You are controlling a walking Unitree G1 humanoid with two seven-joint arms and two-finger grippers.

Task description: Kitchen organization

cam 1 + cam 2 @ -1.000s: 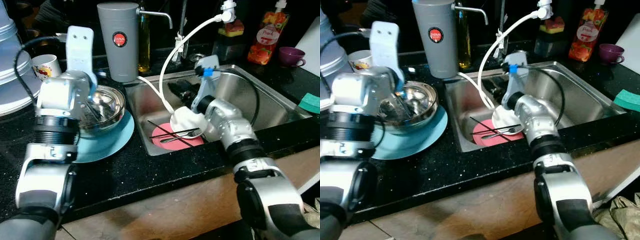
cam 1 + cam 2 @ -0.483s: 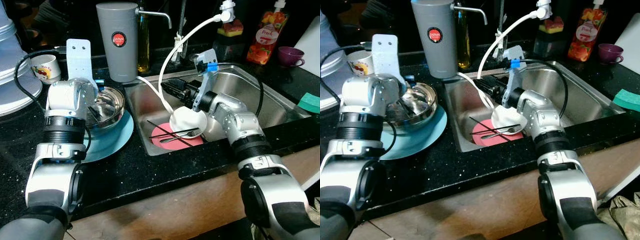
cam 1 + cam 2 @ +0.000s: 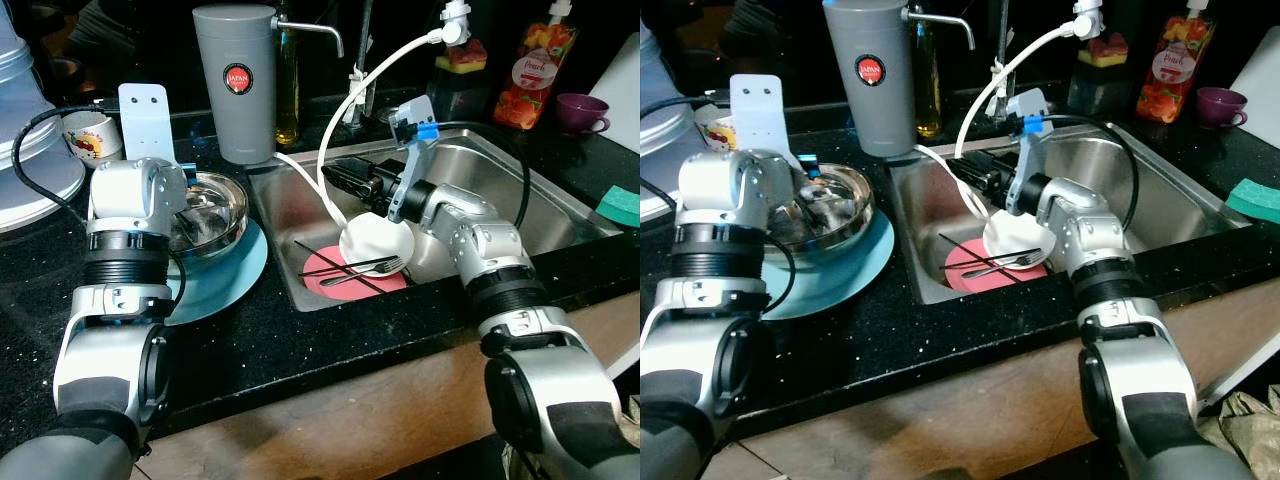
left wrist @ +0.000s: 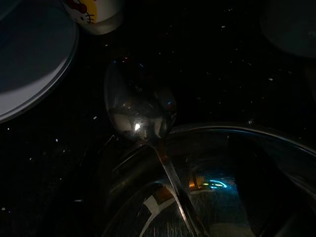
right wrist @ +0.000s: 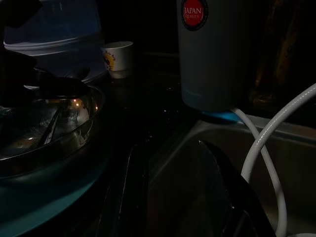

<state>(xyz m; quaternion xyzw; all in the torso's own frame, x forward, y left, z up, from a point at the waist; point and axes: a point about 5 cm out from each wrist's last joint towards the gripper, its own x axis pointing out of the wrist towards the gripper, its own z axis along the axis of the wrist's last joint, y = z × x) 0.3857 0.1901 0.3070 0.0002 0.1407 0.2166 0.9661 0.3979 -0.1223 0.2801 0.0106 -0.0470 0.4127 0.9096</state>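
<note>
- Left eye view: right gripper (image 3: pixel 352 180) reaches over the stainless steel sink (image 3: pixel 560 205), above a white bowl (image 3: pixel 376 240) on a round pink plate (image 3: pixel 325 277); finger spacing cannot be told.
- Left wrist view: a shiny metal spoon (image 4: pixel 143 118) extends past the round steel bowl's rim (image 4: pixel 237 131); left gripper's grip cannot be told.

left arm over the steel bowl, right arm over the sink

the left gripper (image 3: pixel 192 222) is above the steel bowl (image 3: pixel 222 205) sitting on the blue plate (image 3: pixel 225 278); its fingers are hidden. the right gripper (image 3: pixel 345 180) reaches across the sink (image 3: pixel 560 210) just above a white bowl (image 3: pixel 377 241), beside chopsticks (image 3: pixel 335 263) and a fork (image 3: pixel 368 271) on a pink plate (image 3: pixel 340 283). a grey dispenser (image 3: pixel 237 80) stands behind.
</note>
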